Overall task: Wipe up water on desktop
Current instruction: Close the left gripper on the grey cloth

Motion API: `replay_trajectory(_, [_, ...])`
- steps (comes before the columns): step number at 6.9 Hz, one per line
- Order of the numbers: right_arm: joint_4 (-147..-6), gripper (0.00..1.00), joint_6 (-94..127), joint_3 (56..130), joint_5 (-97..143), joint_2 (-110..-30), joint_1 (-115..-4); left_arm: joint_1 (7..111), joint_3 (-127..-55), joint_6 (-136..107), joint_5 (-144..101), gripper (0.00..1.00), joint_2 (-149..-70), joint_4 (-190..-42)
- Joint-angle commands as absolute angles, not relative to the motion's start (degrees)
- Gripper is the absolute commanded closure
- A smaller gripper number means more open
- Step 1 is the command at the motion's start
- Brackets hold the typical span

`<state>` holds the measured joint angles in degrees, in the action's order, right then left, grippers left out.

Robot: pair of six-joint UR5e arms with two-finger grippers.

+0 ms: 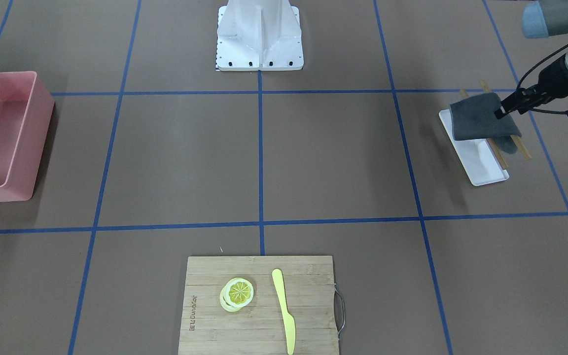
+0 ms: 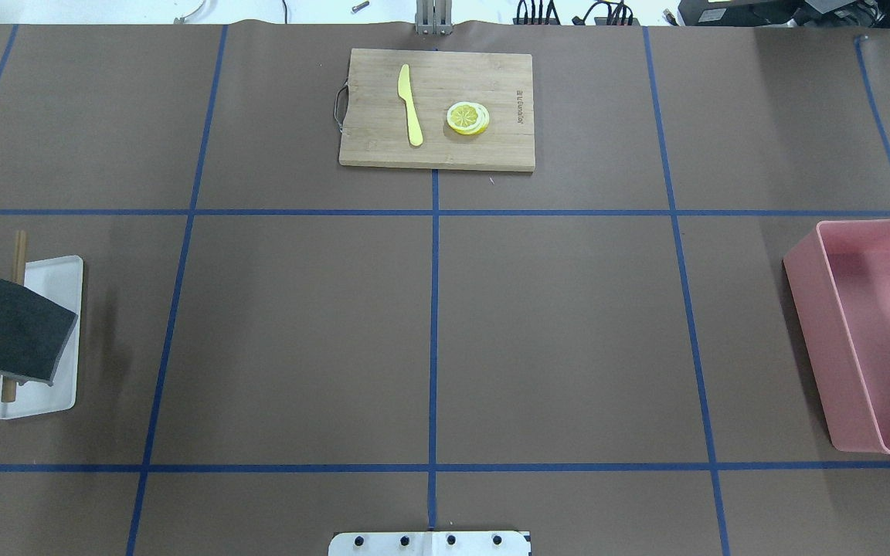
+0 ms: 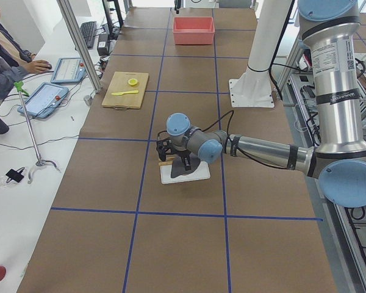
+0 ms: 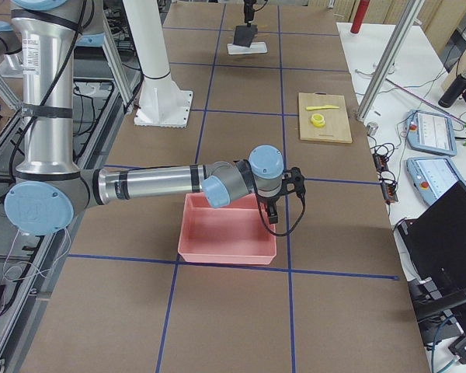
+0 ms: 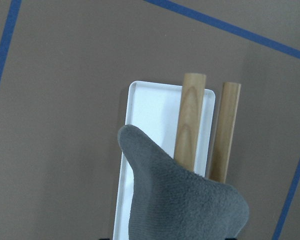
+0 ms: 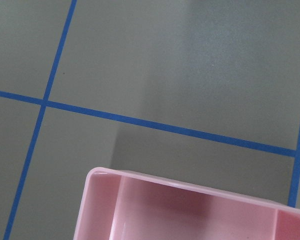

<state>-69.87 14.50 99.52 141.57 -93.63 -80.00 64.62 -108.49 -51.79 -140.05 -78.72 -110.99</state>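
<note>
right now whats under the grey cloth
A white tray and two wooden rods lie beneath the grey cloth, which the left claw is closing on. The cloth hides part of both and anything else there.

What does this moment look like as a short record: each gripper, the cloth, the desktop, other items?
left gripper: closing on grey cloth, over white tray
right gripper: over pink bin rim; open
cloth: lies draped over two wooden rods
desktop: no water visible
other: cutting board with yellow knife and lemon slices
</note>
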Motion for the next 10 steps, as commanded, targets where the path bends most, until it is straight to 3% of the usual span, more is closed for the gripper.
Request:
replay_trajectory(1, [-69.9, 0.0, 14.5, 100.5, 141.6, -93.7, -79.8, 64.3, -109.4, -51.6, -140.0, 0.22, -78.6, -111.0])
replay_trajectory(5, [-69.9, 0.0, 14.7, 100.9, 141.6, -93.6, -79.8, 63.4, -108.1, -51.5, -139.6, 0.31, -78.4, -110.9])
replay_trajectory(6, [-69.9, 0.0, 14.7, 100.8, 141.6, -93.6, -79.8, 63.4, -107.8, -51.5, -139.5, 0.46, -78.5, -110.9])
replay_trajectory(7, [-70.0, 0.0, 14.7, 100.8, 141.7, -93.7, -79.8, 63.4, -107.8, -51.6, -139.5, 0.72, -78.7, -110.8])
replay_trajectory(8, [-70.0, 0.0, 14.7, 100.8, 141.7, -93.7, -79.9, 63.4, -108.0, -51.6, -139.6, 0.84, -78.7, -110.8])
replay_trajectory(10, [-70.0, 0.0, 14.7, 100.8, 141.6, -93.7, -79.8, 63.6, -108.7, -51.7, -139.6, 0.84, -78.6, -110.8])
